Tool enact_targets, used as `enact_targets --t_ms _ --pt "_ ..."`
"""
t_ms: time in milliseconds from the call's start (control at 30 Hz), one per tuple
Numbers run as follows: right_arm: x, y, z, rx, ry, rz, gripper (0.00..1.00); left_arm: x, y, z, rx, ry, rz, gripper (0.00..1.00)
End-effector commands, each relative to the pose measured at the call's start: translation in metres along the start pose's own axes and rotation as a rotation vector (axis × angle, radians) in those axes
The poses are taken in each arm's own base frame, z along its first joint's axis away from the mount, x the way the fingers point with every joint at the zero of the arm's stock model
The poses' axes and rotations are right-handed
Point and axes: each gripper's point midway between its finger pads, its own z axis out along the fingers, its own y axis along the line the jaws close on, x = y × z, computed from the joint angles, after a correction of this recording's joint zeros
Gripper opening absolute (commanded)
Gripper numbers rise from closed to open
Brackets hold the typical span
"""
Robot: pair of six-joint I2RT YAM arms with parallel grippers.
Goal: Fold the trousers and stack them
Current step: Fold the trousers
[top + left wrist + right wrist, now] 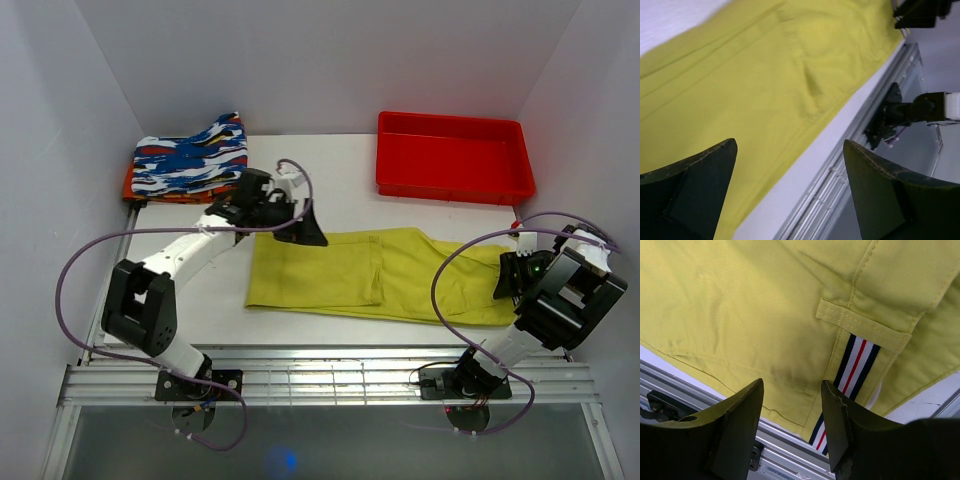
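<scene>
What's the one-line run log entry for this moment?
trousers lying flat | left tool open above legs | right tool open above striped band | stacking not yet done

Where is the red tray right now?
In the top view, the red tray sits empty at the far right, just beyond the trousers. The folded patterned garment lies opposite it at the far left.

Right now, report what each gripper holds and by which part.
Nothing is held. The left gripper and the right gripper both hang open over the trousers, with no cloth pinched in either.
</scene>
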Motion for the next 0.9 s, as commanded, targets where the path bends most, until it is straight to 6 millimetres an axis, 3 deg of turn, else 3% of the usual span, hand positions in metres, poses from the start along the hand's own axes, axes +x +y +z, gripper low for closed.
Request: enact_targets --t_ms 0,133,233,400,567,667,733,867 --pt "-0.011 0.0 -0.008 0.002 -0.024 -0.031 0.56 0.06 0.048 -0.041 0.03 0.157 -0.112 0.98" --pt "-0.006 -0.002 -0.004 0.009 -0.011 -0.033 0.56 0.11 0.099 -0.06 -0.088 0.262 -0.213 0.9" --pt "-0.002 -0.002 -0.002 0.013 0.0 -0.033 0.55 0.133 0.139 -0.07 -0.21 0.298 -0.291 0.82" --pt "-0.003 -0.003 -0.004 0.019 0.003 -0.04 0.55 0.131 0.189 -0.106 -0.354 0.224 -0.353 0.77" --pt "-0.004 -0.002 -0.006 0.017 0.003 -0.046 0.54 0.104 0.196 -0.132 -0.378 0.161 -0.254 0.8" --pt "-0.002 0.001 -0.005 0.008 0.003 -0.044 0.54 0.092 0.17 -0.144 -0.263 0.118 -0.182 0.89" --pt "-0.002 0.002 -0.004 0.003 -0.003 -0.045 0.54 0.088 0.156 -0.154 -0.244 0.088 -0.161 0.97" --pt "-0.008 0.006 -0.004 -0.016 -0.029 -0.037 0.56 0.098 0.163 -0.179 -0.245 0.057 -0.229 0.98"
